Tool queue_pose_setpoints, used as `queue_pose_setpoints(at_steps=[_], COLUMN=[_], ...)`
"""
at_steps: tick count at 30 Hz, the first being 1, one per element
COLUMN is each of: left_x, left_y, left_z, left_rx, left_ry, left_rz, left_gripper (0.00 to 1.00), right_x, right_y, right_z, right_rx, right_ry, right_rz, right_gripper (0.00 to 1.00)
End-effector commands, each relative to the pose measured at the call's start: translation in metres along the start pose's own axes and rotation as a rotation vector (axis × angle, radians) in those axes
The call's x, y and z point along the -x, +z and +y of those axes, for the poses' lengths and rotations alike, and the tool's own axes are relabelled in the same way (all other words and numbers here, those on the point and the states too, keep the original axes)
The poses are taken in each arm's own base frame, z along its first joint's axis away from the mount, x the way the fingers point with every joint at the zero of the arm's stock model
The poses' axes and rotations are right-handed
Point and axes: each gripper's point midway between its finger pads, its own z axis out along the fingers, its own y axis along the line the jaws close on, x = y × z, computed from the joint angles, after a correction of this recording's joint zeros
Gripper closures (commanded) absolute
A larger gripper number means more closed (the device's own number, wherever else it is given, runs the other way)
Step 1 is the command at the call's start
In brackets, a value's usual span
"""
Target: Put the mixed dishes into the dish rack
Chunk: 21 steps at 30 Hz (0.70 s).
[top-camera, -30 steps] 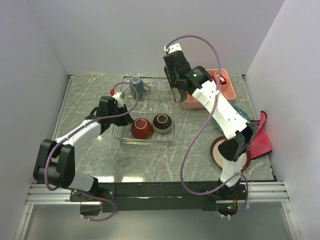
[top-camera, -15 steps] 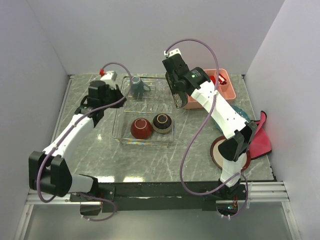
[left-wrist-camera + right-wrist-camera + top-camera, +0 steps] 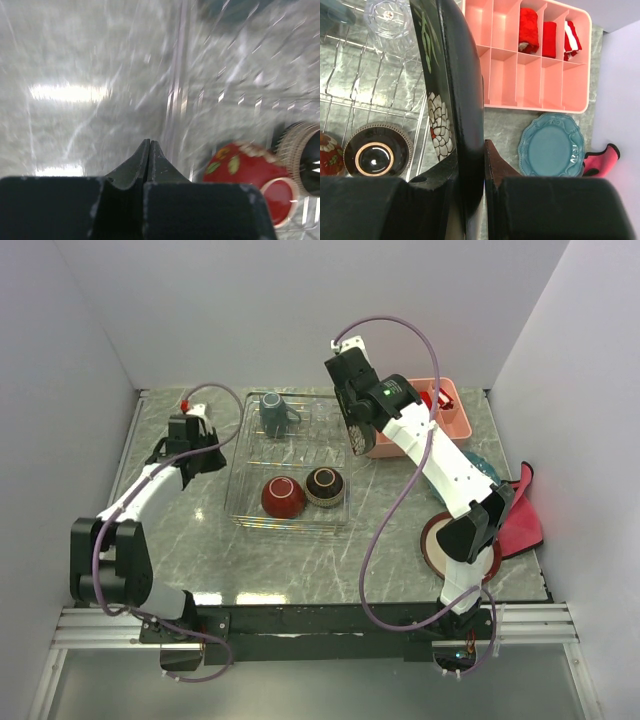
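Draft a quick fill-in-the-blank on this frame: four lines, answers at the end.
1. The right tool is ____ on the black square plate.
2. The left tool, closed, holds ____.
3. In the top view, the ____ bowl sits in the rack just left of the dark patterned bowl.
4. The teal plate lies on the table beside the ____ tray.
Missing words: shut; nothing; red; pink.

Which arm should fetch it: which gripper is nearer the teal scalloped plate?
Right. The right gripper, holding the black floral square plate, is left of the teal scalloped plate; the left gripper sits beyond the dish rack.
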Motion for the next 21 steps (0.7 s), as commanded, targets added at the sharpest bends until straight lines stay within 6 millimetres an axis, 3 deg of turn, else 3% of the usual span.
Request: queue_pose_setpoints(at_steps=[1,5,15,21], left_x=[-0.022,-0.040,-0.070,-0.084], left_y=[0.007,0.014,0.003,-0.015], left_z=[0.001,-0.003,-0.054,-0.056], left_rx=[-0.010,-0.041,-0.177,-0.196], left_ry=[-0.001,-0.004,0.069,0.055], left_rz=[0.069,0.130,0.181,0.187], left_gripper=[0.99,0.99,0.99,0.99], right_x=[0.047,0.043,0.036,0.033], right_y=[-0.021,-0.014,-0.008,-0.003], right_z=[-0.026,-0.021,-0.018,-0.018], right_rx=[-0.073,-0.070,-0.069,-0.089], right_ry=[0.155,0.165,0.162,0.125], right_rz=[-0.165,-0.143,-0.120,-0.109], right_gripper=[1.00,1.00,1.00,1.00])
